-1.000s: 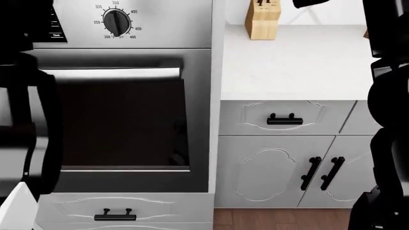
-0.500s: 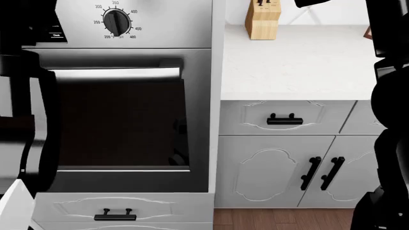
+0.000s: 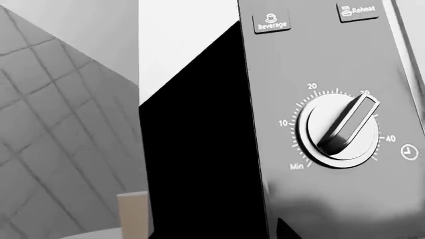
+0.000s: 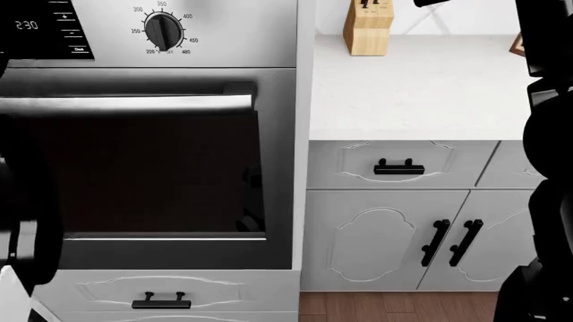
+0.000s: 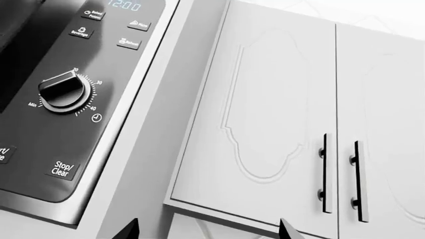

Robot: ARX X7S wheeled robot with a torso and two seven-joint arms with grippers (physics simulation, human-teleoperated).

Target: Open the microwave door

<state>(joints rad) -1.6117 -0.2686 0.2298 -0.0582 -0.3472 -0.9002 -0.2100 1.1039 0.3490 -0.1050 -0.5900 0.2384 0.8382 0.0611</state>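
The microwave shows only in the wrist views. In the left wrist view its grey control panel [image 3: 332,74] fills the right part of the frame, with a timer knob [image 3: 339,130]. The black door [image 3: 199,164] lies right beside the panel, and I cannot tell whether it is ajar. My left gripper shows only one dark fingertip [image 3: 284,230] close to the panel's lower edge. In the right wrist view the same panel [image 5: 73,99] and knob [image 5: 63,91] sit off to one side. My right gripper [image 5: 207,231] is open, clear of the microwave, and holds nothing. In the head view both arms show only as black shapes at the edges.
Below the microwave is a steel oven [image 4: 179,168] with a dial [image 4: 163,30]. A white counter [image 4: 412,87] carries a knife block [image 4: 369,27]. Base cabinets have black handles [image 4: 399,168]. White wall cabinets [image 5: 279,109] with black bar handles [image 5: 325,172] stand beside the microwave.
In the head view my left arm has drawn back toward the left edge, uncovering the oven's clock panel and more of its window. The right arm has barely moved.
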